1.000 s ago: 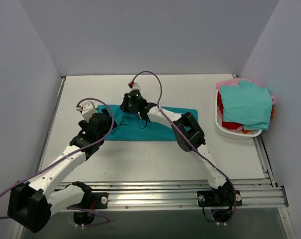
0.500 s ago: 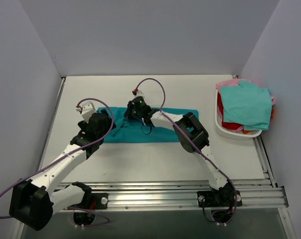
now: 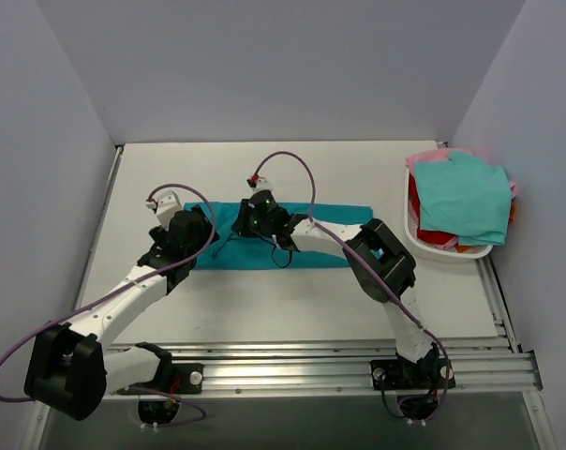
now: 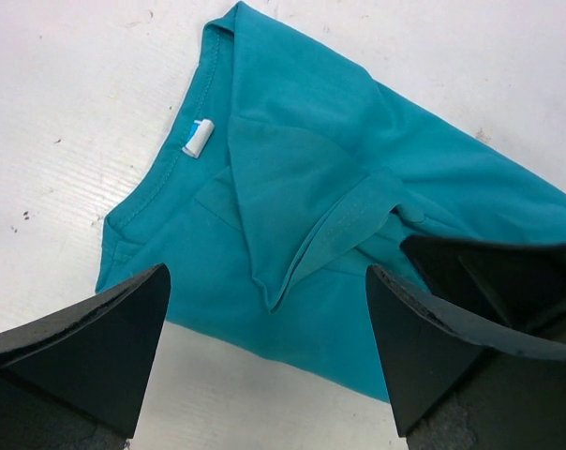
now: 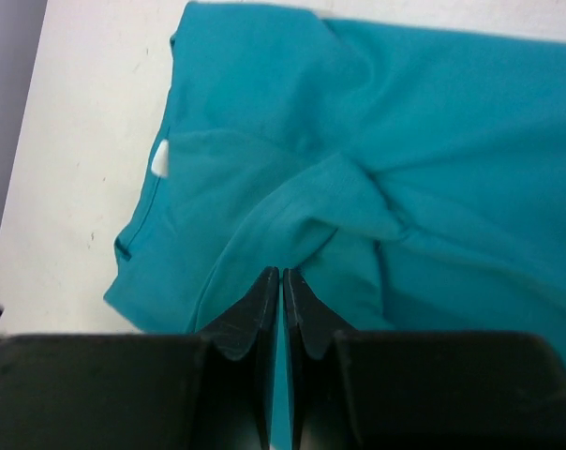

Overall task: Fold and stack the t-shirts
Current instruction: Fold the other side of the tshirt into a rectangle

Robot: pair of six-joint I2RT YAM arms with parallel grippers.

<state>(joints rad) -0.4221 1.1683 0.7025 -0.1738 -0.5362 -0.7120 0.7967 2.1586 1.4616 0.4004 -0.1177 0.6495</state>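
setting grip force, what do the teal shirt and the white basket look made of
The teal t-shirt: soft matte knit cloth, probably cotton; it wrinkles and shows a stitched collar. The white basket: smooth, probably plastic; rim holds its curve.

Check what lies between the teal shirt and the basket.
Only bare table between the teal shirt and basket, in the top view; the right arm's elbow overhangs it.
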